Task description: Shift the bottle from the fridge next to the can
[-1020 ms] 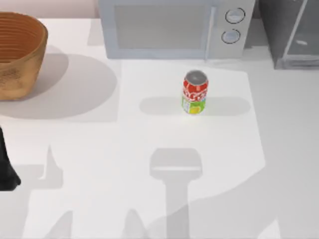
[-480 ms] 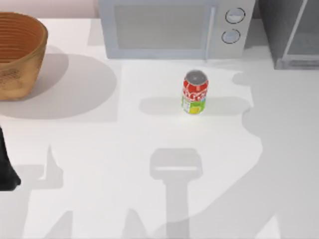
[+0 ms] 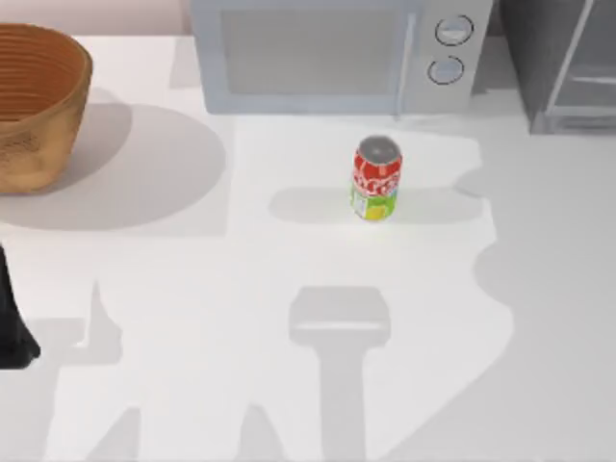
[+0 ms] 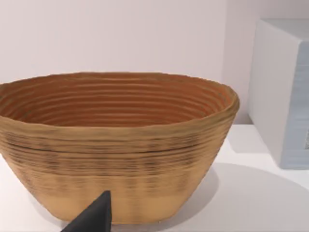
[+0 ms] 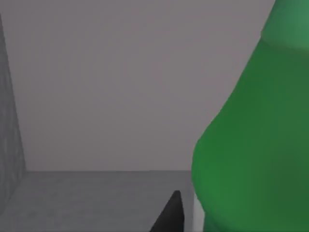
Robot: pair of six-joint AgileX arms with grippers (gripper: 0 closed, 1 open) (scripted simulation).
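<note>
Dark grey box fridge (image 3: pixel 563 67) sits far right. Inside it, the green plastic bottle (image 5: pixel 251 145) stands just beside my right gripper (image 5: pixel 169 215); I cannot tell its grip. I should squeeze gently, then head for the small red can (image 3: pixel 375 179).

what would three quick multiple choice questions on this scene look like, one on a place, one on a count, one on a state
1. Where does the can stand?
A. in front of the microwave
B. inside the basket
C. on top of the fridge

2. How many round knobs has the microwave?
A. one
B. two
C. four

3. How does the can stand?
A. on its side
B. crushed flat
C. upright

Answers:
1. A, it stands on the table just before the microwave's front.
2. B, two knobs sit one above the other.
3. C, its silver top faces up.
</note>
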